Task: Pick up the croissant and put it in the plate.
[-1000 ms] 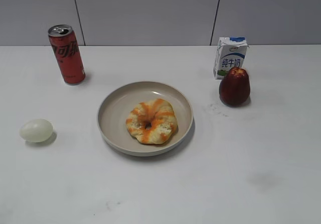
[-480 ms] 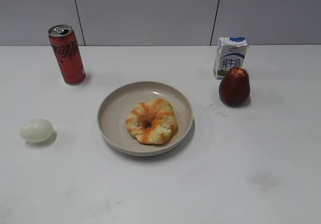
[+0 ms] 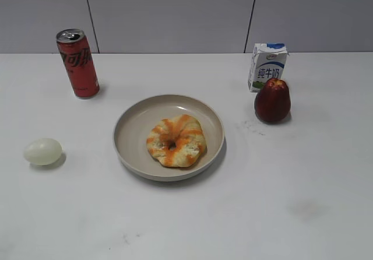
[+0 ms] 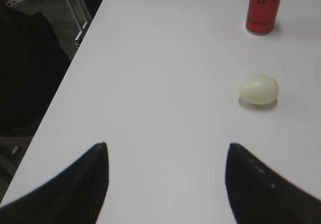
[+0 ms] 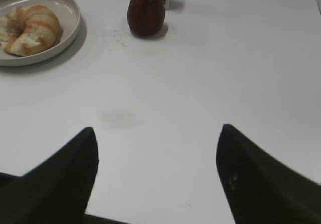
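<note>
You had the croissant (image 3: 175, 140) lying inside the plate (image 3: 132, 126), nothing touching it. Your left gripper (image 4: 166, 156) and right gripper (image 5: 158, 138) both stood wide apart, empty, over bare table (image 3: 280, 201).

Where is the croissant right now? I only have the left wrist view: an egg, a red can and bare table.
Observer: The croissant lies inside the plate, a little right of its middle.
Operator: Is either gripper holding anything?
Observer: No. The right gripper is open over bare table, short of the plate, and the left gripper is open too.
Operator: What stands beyond the plate on the right side?
Observer: A dark red apple with a milk carton just behind it; in the exterior view they overlap, so I cannot tell whether they touch.
</note>
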Controlling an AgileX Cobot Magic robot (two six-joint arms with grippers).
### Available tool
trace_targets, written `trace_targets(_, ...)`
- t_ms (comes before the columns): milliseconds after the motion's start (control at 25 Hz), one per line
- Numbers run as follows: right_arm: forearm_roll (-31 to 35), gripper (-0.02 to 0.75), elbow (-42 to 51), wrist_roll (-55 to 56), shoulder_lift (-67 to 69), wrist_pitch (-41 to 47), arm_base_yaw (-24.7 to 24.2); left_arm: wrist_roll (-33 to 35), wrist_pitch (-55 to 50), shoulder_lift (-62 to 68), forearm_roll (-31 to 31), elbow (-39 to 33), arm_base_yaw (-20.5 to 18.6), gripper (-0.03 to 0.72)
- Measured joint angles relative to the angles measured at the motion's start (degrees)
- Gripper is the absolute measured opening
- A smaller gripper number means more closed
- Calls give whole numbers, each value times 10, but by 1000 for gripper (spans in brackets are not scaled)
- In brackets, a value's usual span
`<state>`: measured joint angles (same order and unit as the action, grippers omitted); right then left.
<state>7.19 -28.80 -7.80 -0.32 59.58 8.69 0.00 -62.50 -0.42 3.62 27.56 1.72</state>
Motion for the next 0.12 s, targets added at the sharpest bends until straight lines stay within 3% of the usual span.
trace_targets(120, 0, 525, 0, 0, 0, 0, 0, 0, 0, 0, 0, 0, 0, 552)
